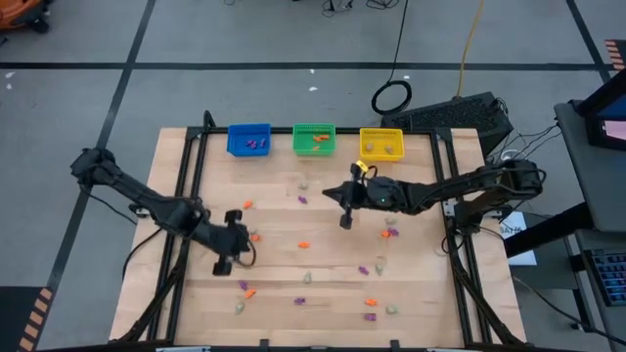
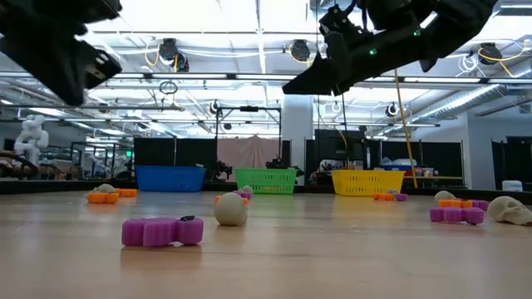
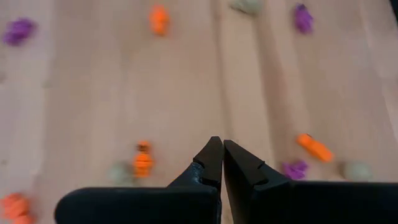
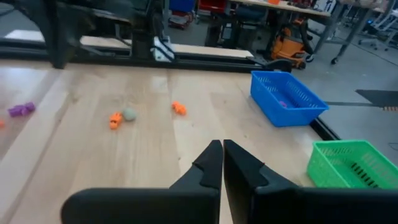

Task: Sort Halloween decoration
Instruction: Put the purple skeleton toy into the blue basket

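1. The right gripper (image 1: 344,221) hangs above the middle of the table (image 1: 274,303), jaws pressed together on nothing that shows – this looks like the pause between one trinket and the next pick
2. The left gripper (image 1: 227,256) moves well above the left half of the table, jaws likewise together and empty, with an orange trinket (image 3: 143,161) just ahead of its tips
3. The Halloween decoration (image 1: 303,244) is mostly unsorted: purple, orange and pale pieces lie scattered across the near and middle board, while a few already rest in the blue bin (image 1: 248,139), green bin (image 1: 314,138) and yellow bin (image 1: 381,143) along the far edge
4. Next, I judge, either gripper must open its jaws before dropping onto one piece – the trinkets are tiny, so aim matters
5. Some pieces lie close together, so a neighbour could get nudged; the two arms are well apart
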### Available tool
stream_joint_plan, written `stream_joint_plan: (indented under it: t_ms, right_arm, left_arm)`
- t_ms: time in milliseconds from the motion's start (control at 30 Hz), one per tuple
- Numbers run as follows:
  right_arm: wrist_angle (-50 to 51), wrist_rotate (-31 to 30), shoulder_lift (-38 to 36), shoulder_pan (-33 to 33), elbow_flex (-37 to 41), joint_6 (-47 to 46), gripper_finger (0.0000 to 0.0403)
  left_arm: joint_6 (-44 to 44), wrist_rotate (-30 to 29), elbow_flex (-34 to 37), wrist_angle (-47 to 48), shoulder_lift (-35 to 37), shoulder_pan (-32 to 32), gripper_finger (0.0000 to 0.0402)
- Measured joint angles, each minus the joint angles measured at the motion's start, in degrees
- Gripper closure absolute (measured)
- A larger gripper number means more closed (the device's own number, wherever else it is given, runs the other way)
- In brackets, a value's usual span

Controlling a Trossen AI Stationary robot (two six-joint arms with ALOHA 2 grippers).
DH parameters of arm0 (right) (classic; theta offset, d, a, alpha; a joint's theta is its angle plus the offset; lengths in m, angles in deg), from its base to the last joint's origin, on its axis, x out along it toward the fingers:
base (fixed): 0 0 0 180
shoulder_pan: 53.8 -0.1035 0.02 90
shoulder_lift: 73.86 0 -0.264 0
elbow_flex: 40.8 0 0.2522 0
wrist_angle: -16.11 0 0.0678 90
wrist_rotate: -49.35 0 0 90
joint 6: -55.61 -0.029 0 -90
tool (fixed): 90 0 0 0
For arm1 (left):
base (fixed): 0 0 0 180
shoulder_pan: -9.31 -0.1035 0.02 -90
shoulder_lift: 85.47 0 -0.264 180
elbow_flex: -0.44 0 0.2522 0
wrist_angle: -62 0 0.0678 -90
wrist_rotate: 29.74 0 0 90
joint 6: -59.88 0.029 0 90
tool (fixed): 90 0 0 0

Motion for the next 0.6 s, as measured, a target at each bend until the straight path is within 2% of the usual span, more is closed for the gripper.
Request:
stream_joint_plan:
  t_ms: [133, 300, 400, 600]
  right_arm:
    - [0.8, -1.5, 0.2, -0.8, 0.0, 0.1, 0.0403]
    - [1.2, -1.4, 0.2, -1.3, 0.0, 0.1, 0.0403]
    - [1.2, -1.4, 0.2, -1.3, 0.0, 0.0, 0.0403]
    - [1.3, -1.4, 0.2, -1.3, 0.0, 0.0, 0.0403]
  left_arm:
    - [-1.4, 0.5, -2.6, 0.0, -5.6, 4.4, 0.0389]
    - [-8.3, 5.4, -5.0, -0.3, -11.8, 6.3, 0.0383]
    - [-11.4, 8.0, -5.6, -1.5, -14.6, 7.5, 0.0362]
    - [-17.7, 9.0, -5.6, -5.3, -17.9, 8.5, 0.0293]
